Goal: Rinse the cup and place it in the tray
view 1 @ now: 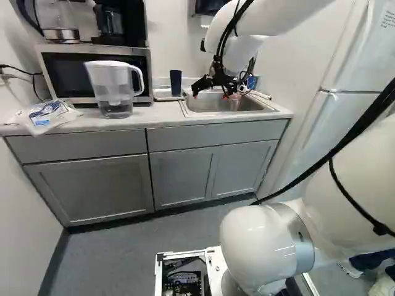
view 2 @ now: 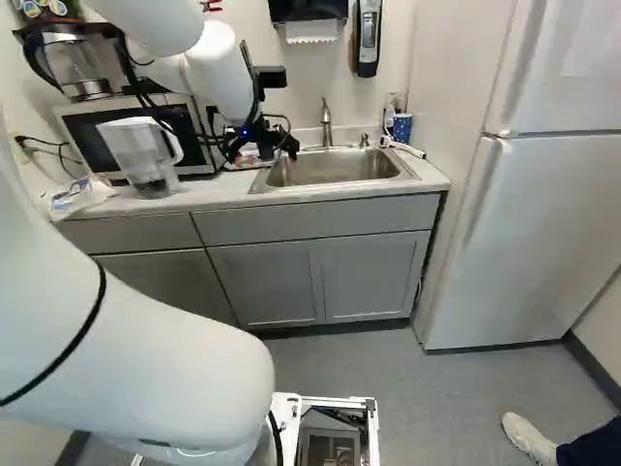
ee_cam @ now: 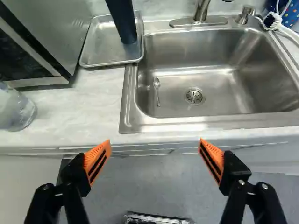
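In the left base view, a tall dark blue cup [view 1: 175,82] stands up on a small shiny metal tray [view 1: 163,95], to the left of the black hand [view 1: 211,94]. In the right base view, the hand is near the silver metal sink [view 2: 335,169]; the cup is hard to make out. In the wrist view, the hand is wide open, its orange pads [ee_cam: 97,161] apart. The cup is ahead, off to one side.

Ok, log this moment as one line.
gripper: open, empty | dark blue cup: standing in metal tray beside sink | spoon: on sink bottom | rinsed: cannot tell
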